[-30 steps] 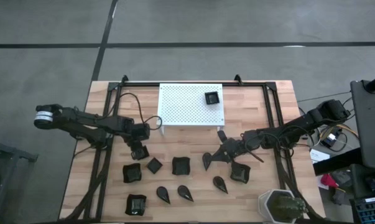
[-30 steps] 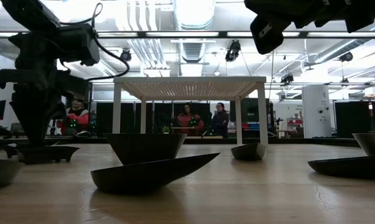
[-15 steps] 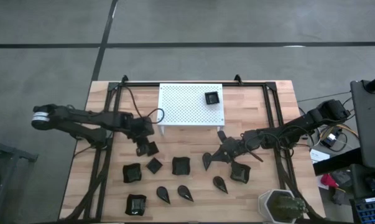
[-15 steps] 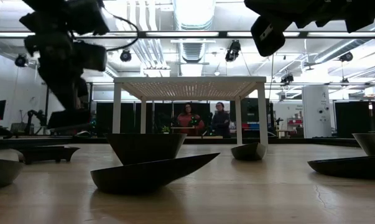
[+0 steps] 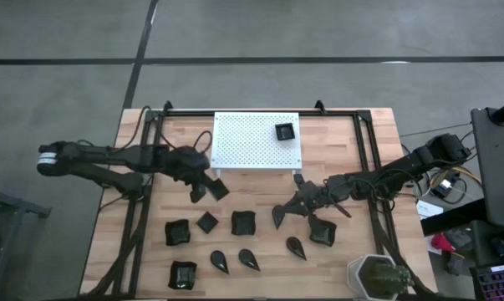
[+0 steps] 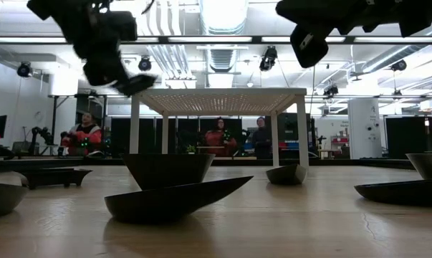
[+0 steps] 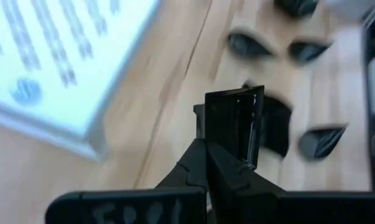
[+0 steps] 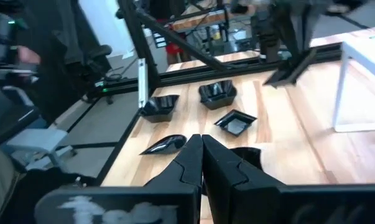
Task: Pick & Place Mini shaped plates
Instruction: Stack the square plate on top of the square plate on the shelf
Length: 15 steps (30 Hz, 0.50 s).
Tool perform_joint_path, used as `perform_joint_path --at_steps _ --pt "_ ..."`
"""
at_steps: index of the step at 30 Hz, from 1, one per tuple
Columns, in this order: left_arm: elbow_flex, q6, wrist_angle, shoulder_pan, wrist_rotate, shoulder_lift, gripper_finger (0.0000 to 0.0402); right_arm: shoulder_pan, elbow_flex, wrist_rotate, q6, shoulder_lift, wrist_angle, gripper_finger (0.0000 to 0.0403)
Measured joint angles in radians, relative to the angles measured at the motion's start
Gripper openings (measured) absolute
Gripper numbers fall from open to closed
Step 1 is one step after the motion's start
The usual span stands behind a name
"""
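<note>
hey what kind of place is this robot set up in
Probably a robotics lab or open workshop hall. A wooden table on a bare concrete floor carries two arms, the low view shows exposed ceiling ducts and strip lights, and people stand at benches behind.

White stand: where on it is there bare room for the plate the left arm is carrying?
The white stand holds one small square plate near its right rear corner; the remaining top is bare. The left gripper, shut on a square plate, hangs off its front left corner. The table in front is crowded with plates.
</note>
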Motion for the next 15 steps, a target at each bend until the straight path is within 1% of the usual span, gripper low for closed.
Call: perform_joint_path --at_steps 4,5,8,10,12,15 --pt "0.023 -0.063 0.073 0.000 -0.148 -0.011 0.0000 -0.002 0.000 0.011 0.052 0.000 0.001 0.0008" --pt "0.026 -0.068 0.095 0.000 -0.183 -0.013 0.0000 -0.002 0.000 0.034 0.063 0.000 0.001 0.0008" --pt "0.030 -0.078 0.173 0.000 -0.249 -0.014 0.0000 -0.002 0.000 0.133 0.065 0.000 0.022 0.0008" --pt "0.030 -0.076 0.237 0.000 -0.276 -0.014 0.0000 -0.002 0.000 0.225 0.062 0.000 0.032 0.0008" --pt "0.030 -0.043 0.311 0.000 -0.321 -0.014 0.0000 -0.002 0.001 0.326 0.060 0.000 0.037 0.0008" --pt "0.027 0.041 0.438 0.000 -0.401 -0.012 0.0000 -0.006 0.002 0.420 -0.001 0.000 0.089 0.0008"
